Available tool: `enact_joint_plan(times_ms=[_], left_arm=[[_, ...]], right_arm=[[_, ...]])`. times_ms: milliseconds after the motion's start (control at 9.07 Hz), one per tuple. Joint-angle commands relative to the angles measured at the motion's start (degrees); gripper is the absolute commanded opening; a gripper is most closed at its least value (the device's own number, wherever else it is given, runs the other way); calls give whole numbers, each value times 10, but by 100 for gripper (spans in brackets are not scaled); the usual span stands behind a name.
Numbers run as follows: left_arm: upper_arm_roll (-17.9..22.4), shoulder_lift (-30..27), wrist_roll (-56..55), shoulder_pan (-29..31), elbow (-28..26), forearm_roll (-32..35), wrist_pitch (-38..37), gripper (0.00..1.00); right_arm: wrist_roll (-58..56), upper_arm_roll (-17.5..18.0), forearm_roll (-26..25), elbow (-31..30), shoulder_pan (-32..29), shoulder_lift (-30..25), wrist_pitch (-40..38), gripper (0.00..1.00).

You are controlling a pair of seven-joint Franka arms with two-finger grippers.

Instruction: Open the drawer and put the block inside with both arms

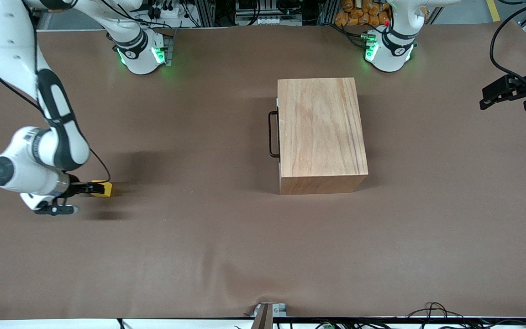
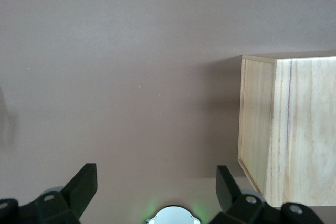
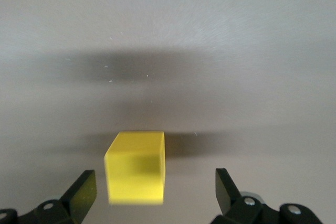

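The wooden box (image 1: 321,132) stands mid-table. Its drawer (image 1: 278,137) is pushed in, and the black handle (image 1: 272,134) faces the right arm's end of the table. The yellow block (image 1: 103,188) lies on the table toward the right arm's end, nearer the front camera than the box. My right gripper (image 1: 85,192) is above the block and open. In the right wrist view the block (image 3: 135,167) sits between the open fingers of the right gripper (image 3: 155,184), closer to one finger and not gripped. My left gripper (image 1: 491,98) waits open over the left arm's end. It also shows in the left wrist view (image 2: 156,182), with the box (image 2: 294,129) beside it.
The brown table cover (image 1: 199,256) has a wrinkle near the front edge. Cables and a metal bracket (image 1: 265,313) lie along that edge. The two arm bases (image 1: 142,52) (image 1: 388,50) stand at the back edge.
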Motion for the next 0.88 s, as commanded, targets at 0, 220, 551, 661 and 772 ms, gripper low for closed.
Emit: enact_joint_plan(times_ms=[0, 220, 551, 661, 772], left_arm=[[1, 0, 9, 0, 6, -9, -3, 100], [1, 0, 9, -1, 6, -10, -3, 100], [-14, 12, 6, -5, 5, -9, -3, 100], [-31, 27, -4, -7, 6, -7, -2, 100], [-53, 41, -38, -13, 18, -7, 2, 100]], right_arm=[[15, -4, -29, 52, -8, -86, -128, 100], [80, 2, -82, 148, 22, -128, -275, 100], [91, 3, -76, 167, 34, -223, -367, 100], [91, 3, -75, 166, 34, -241, -396, 100], [92, 3, -74, 166, 34, -253, -407, 100]])
